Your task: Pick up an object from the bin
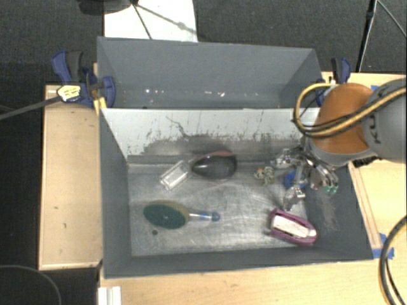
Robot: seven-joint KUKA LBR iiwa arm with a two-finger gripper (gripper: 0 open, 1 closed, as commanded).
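A: The gripper (294,196) hangs low at the right of the bin (191,132). Is it apart or together?

B: I cannot tell. It sits just above the purple-and-white block (292,227) by the front wall, probably lined up for it, since the green brush (166,216) lies well apart.

gripper (294,197) by packet (292,227), r side; brush (168,216) well l.

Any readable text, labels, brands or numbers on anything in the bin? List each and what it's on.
None readable.
The purple and white packet at the front right has a pale face, but any print on it is too blurred to read.
The dark oval thing, clear plastic piece and green brush show no lettering.
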